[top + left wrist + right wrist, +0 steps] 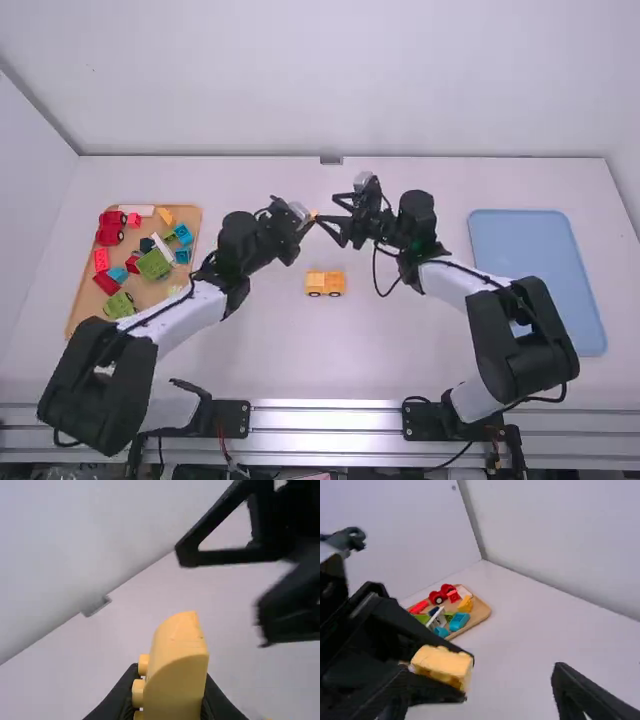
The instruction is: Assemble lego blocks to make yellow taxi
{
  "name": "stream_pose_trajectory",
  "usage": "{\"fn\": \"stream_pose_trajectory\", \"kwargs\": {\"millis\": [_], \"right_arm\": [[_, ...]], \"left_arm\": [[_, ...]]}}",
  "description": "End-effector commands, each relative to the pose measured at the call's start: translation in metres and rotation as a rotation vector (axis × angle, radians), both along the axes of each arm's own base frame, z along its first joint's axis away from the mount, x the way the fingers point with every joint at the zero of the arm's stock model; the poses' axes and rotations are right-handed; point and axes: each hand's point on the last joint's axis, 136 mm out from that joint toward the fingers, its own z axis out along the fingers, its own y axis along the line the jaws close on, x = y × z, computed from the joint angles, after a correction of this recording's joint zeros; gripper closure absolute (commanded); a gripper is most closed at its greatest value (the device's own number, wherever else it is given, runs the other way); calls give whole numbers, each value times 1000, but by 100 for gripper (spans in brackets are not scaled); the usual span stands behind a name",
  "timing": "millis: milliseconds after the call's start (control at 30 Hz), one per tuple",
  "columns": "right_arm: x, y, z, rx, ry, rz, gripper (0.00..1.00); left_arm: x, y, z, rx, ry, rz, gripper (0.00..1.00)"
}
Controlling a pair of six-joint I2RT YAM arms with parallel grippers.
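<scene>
2 grippers meet over the table (250, 350) in the high view, the left gripper (306, 219) and the right gripper (326, 209), with a small yellow block (313, 213) between them. Nearer the camera, the yellow car base (325, 284) sits on the table on its wheels, apart from both arms. Off to the left is the wooden tray (148, 294), with red, green, blue and white pieces on it; at the far right lies the blue tray (540, 285).

In the left wrist view, the left claw is closed on the yellow block, gripping it low, with its studs facing sideways. The right claw's dark fingers stand close by, spread and apart from the block.

From the right wrist view, the right claw is wide, nothing between its fingers, and the block sits in the left claw's tips, off to 1 side of that gap.

My reading is that the step in hand is a handover or a change of grip, before the block goes onto the car base. Next, the right claw needs to line up with the block and close on it, and only then should the left let go; a grip on the edge could twist or drop it.
</scene>
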Motion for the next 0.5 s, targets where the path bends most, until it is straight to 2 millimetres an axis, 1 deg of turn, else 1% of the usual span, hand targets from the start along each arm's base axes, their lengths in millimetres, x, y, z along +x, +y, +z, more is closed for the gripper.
{"fn": "stream_pose_trajectory", "kwargs": {"millis": [0, 100, 133, 267, 467], "right_arm": [[0, -1, 6, 31, 43, -11, 28], [-1, -1, 5, 39, 64, -7, 34], [-1, 0, 5, 39, 65, -4, 34], [-12, 9, 7, 42, 60, 57, 37], [-18, 15, 6, 40, 62, 75, 33]], "left_arm": [[-2, -8, 3, -28, 2, -3, 98], [-1, -16, 4, -23, -17, 13, 98], [-1, -16, 3, -21, -18, 15, 98], [-2, -26, 3, -27, -34, -2, 98], [1, -29, 2, -48, -41, -1, 98]]}}
